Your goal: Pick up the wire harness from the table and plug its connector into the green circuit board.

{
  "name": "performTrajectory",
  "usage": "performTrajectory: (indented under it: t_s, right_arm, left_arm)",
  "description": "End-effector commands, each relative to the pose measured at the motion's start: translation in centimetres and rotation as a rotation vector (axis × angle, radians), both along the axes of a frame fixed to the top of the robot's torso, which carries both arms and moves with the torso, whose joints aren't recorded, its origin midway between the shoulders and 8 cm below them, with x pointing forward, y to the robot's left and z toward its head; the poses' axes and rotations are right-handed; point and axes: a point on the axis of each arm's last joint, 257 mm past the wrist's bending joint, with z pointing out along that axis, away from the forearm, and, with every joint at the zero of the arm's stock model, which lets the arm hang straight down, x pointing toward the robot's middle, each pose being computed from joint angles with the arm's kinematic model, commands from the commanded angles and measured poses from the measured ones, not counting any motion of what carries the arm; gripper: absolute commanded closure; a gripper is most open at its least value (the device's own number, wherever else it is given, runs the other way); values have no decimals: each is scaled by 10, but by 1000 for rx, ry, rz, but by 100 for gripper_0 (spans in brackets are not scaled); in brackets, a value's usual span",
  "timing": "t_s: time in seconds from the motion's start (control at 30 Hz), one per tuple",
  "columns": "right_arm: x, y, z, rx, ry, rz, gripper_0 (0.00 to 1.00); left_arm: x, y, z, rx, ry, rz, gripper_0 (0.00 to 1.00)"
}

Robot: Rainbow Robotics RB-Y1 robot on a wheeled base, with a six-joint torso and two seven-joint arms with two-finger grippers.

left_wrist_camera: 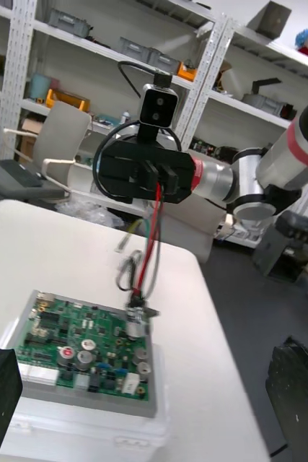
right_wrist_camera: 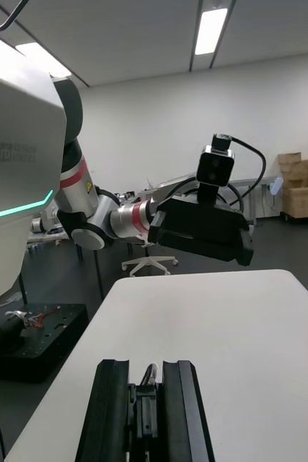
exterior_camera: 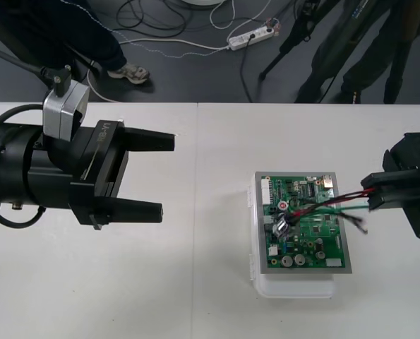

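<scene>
Reaching in from the left, the left arm lies flat above the table point(exterior_camera: 195, 296) and points to the right. The left gripper point(exterior_camera: 167, 176) hangs over the left part of the table, well apart from the board. Its two black fingers point(exterior_camera: 142, 141) stand wide apart, one on the far side and one on the near side, and nothing is between them.

The right arm comes in from the right edge of the table. The right gripper point(exterior_camera: 370, 192) sits just to the right of the green circuit board point(exterior_camera: 315, 240) and points left, toward the other gripper. Its fingers point(right_wrist_camera: 110, 411) are close together, clamped on one end of the wire harness point(exterior_camera: 330, 203).

From that grip the thin red, black and green wires run left and down over the board. At the end of the wires is the round metal socket point(exterior_camera: 282, 225). It hangs in the air above the board, over its left half, near the middle. Seen from the left wrist, the wires drop from the right gripper point(left_wrist_camera: 158, 180) down to the socket point(left_wrist_camera: 135, 320) hanging above the board.

A dark wire end sticks out just beside the right gripper, past the board's right edge. The board lies flat on its white base point(exterior_camera: 294, 288), on the right half of the table.
</scene>
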Motion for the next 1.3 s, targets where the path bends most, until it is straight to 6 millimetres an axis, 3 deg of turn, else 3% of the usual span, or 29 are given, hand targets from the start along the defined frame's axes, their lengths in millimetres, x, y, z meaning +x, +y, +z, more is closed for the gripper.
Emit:
performTrajectory:
  t_s: [0.03,0.43,0.87,1.3]
  right_arm:
    - [-1,6,3,-3,-4,-29,100]
    - [16,28,1,-6,-27,-119,100]
    - [22,48,6,-10,-45,-170,100]
    - [26,68,14,25,-19,-193,100]
  left_arm:
    - [1,1,20,-20,-106,14,0]
    - [-6,-21,24,-59,-122,-31,0]
    - [5,-33,27,-48,-203,-7,0]
    - [3,-49,26,-67,-177,-18,0]
